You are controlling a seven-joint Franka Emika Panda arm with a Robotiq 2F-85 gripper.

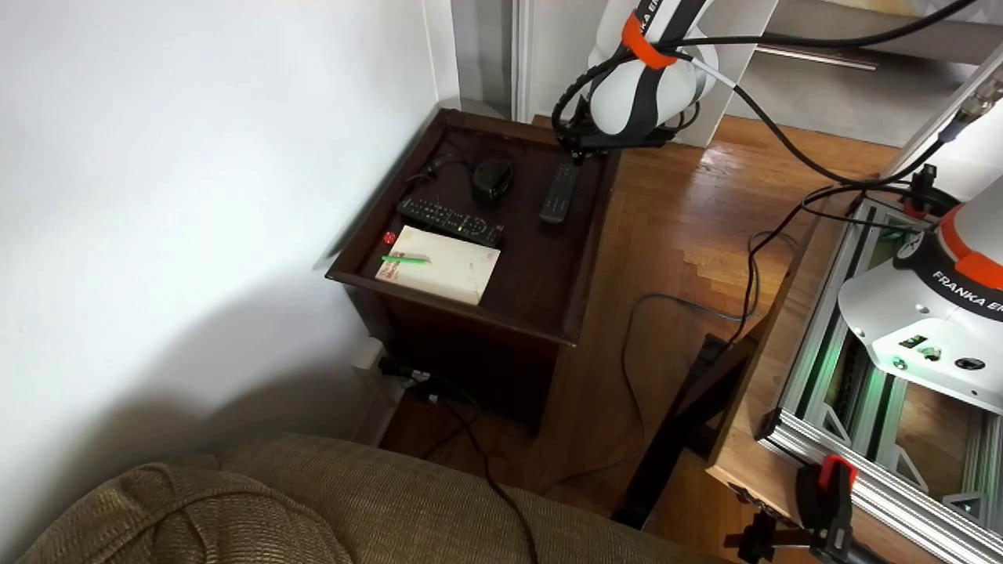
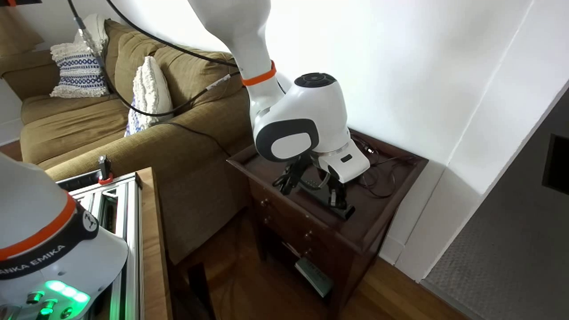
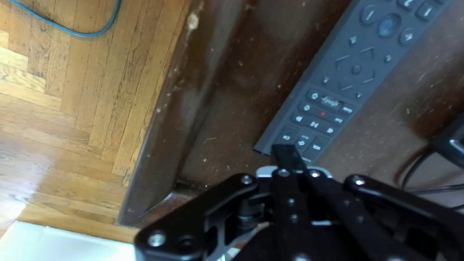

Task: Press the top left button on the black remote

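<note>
The black remote is slim and lies on the dark wooden side table, near its raised rim. In the wrist view the black remote runs from the top right to the middle, its printed symbols upside down. My gripper is shut with nothing between its fingers. Its dark fingertips cover part of the remote's near end, at the CH button; whether they touch cannot be told. In both exterior views the gripper is over this end. In an exterior view only part of the remote shows beneath it.
A wider black remote, a rounded black device with a cable, a white booklet with a green pen, and a small red object share the table. A white wall stands behind.
</note>
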